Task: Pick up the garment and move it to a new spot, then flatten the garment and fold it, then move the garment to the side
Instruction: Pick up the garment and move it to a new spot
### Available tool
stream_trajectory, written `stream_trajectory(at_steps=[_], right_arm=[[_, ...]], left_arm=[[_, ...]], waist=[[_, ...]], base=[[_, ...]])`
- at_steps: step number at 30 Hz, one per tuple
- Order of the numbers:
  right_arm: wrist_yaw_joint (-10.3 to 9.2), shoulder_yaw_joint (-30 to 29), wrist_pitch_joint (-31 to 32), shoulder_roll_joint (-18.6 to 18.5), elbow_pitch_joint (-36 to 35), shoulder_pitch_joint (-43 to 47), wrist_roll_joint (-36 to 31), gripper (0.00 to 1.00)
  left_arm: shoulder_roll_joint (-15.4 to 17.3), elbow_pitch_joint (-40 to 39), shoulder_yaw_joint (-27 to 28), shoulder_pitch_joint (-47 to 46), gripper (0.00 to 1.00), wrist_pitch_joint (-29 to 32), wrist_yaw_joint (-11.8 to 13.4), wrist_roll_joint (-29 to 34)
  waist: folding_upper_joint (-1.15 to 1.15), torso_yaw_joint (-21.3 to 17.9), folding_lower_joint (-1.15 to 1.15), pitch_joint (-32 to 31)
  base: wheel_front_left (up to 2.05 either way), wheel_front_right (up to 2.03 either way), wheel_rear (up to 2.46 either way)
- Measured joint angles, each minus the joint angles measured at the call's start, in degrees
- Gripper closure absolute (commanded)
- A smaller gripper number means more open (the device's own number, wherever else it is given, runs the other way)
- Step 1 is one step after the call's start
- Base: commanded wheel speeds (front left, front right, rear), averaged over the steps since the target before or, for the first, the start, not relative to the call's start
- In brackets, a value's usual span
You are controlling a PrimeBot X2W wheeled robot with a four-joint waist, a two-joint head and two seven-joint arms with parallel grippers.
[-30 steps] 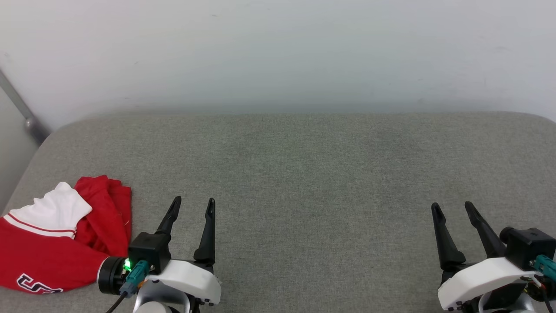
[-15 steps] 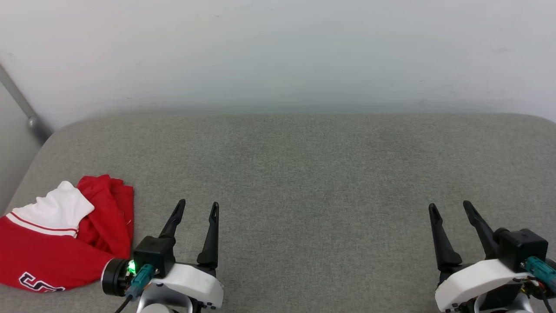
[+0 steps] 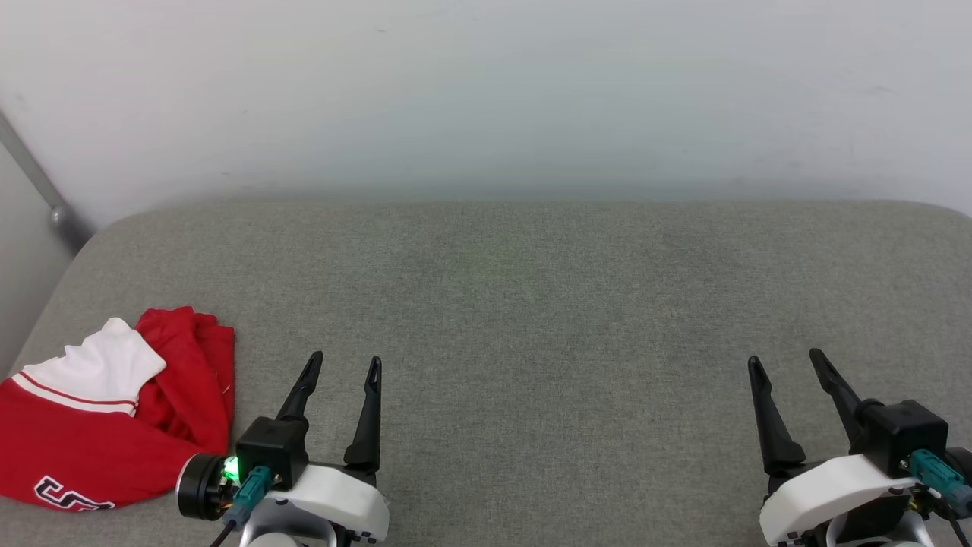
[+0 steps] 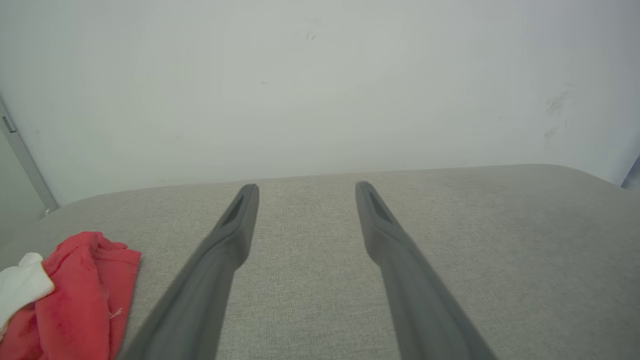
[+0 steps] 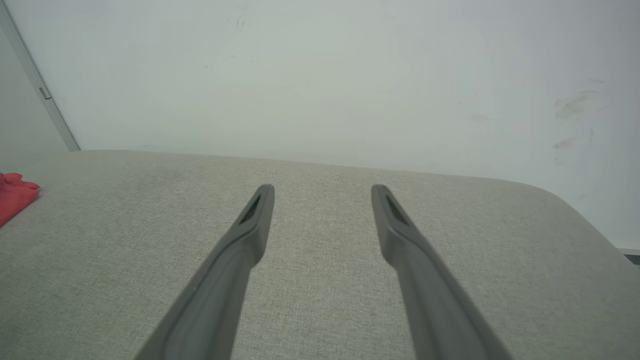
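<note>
garment [image 3: 76,456] is lying crumpled at the near-left corner of the grey cushion [image 3: 531,304], white sleeve on top, lettering showing at its near edge | left gripper [image 3: 345,358] is hovering just beside it, fingers spread wide, gripping nothing | right gripper [image 3: 784,357] is hovering by the near-right corner, fingers likewise wide, empty | white wall [image 3: 486,91] is rising behind

Bright, even, diffuse light, soft faint shadows, no glare, wrist views' near edges blurred
</note>
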Motion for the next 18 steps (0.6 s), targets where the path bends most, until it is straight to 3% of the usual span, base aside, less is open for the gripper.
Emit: stream_trajectory(at_steps=[18], right_arm=[[0.00, -0.23, -0.08, 0.00, 0.76, -0.15, -0.13, 0.00]], left_arm=[[-1.29, 1.98, 2.67, -0.05, 0.00, 0.00, -1.35, -0.49]], waist=[[0.00, 0.50, 0.00, 0.10]], base=[[0.00, 0.00, 0.00]])
